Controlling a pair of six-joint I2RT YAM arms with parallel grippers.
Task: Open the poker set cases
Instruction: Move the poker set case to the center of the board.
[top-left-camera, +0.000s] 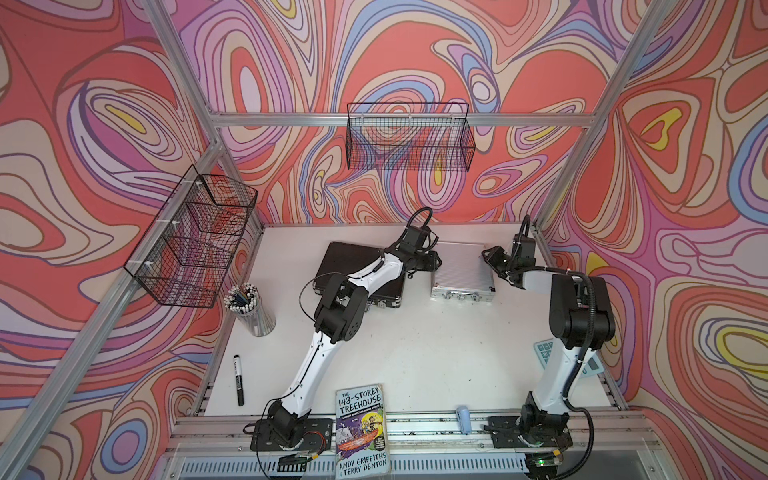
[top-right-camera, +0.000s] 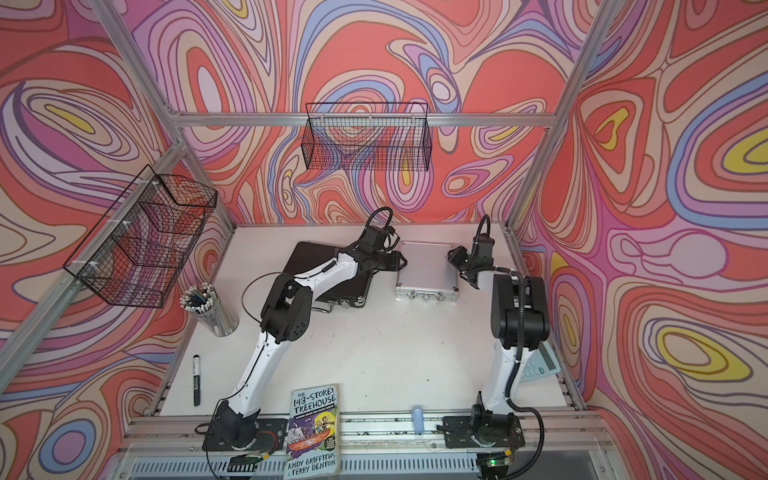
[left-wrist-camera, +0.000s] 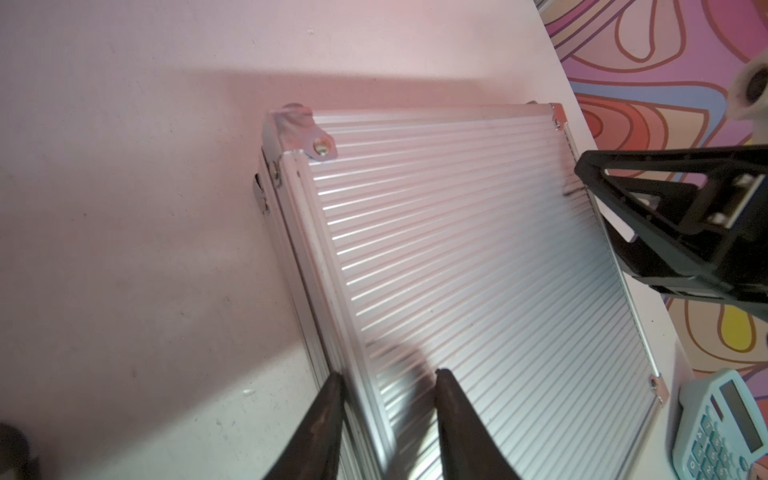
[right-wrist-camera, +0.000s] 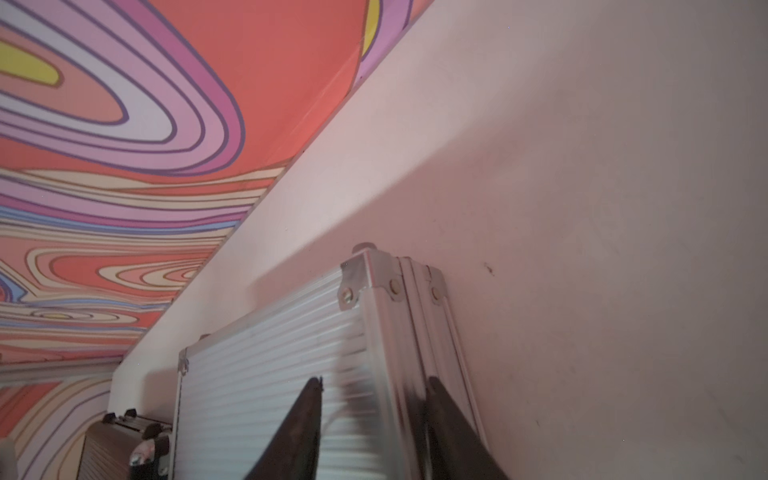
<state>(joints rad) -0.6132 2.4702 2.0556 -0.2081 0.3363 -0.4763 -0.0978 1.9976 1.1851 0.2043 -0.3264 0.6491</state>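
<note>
Nothing open — black case (top-left-camera: 340, 262), silver case (top-left-camera: 457, 266) both shut; left hand (left-wrist-camera: 388, 386), right hand (right-wrist-camera: 374, 386) spread astride the silver's edges.

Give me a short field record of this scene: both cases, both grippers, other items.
silver case: closed, flat, back right of table
black case: closed, flat, left of silver case
left gripper: open, straddling silver case's side edge nearest black case
right gripper: open, straddling its opposite side edge
other items: book, marker, pencil cup, calculator
</note>
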